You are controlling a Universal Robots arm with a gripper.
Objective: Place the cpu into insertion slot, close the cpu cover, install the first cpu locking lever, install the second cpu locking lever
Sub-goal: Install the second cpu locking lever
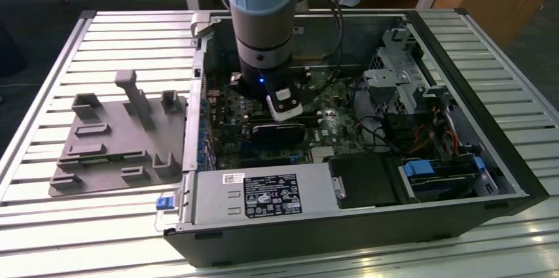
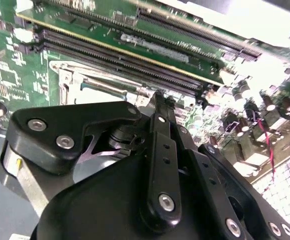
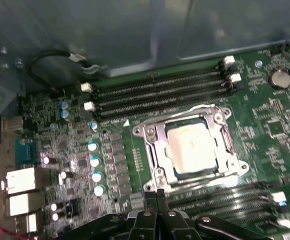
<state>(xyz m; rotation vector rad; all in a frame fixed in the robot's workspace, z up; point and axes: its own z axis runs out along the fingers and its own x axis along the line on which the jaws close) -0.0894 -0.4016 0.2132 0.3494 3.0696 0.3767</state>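
Silver metal frames the cpu (image 3: 191, 146) in the first wrist view. The cpu sits flat in the slot (image 3: 172, 125) on the green board (image 3: 265, 115). The cover (image 3: 155, 145) lies down over the cpu's edges, and the pale square top shows through its window. Long black memory slots (image 3: 160, 92) run along one side of the cover, and more run along the other side.

The gripper (image 3: 156, 192) hangs just beside the cover, over the edge of the near memory slots. Its two black fingers are pressed together with no gap, and they hold nothing. The tips look close to the board, but it is hard to tell if they touch it.

In the second wrist view the fingers (image 2: 161, 150) are again shut tight. They point at the board right next to the cover (image 2: 67, 80).

In the exterior view the arm (image 1: 262, 23) reaches down into the open computer case (image 1: 515, 180). The case lies on a table (image 1: 114, 36) made of metal slats. A grey holder (image 1: 122, 137) with pegs sits on the table at the exterior view's left, beside the case. A black fan box (image 1: 371, 180) sits near the front of the case.
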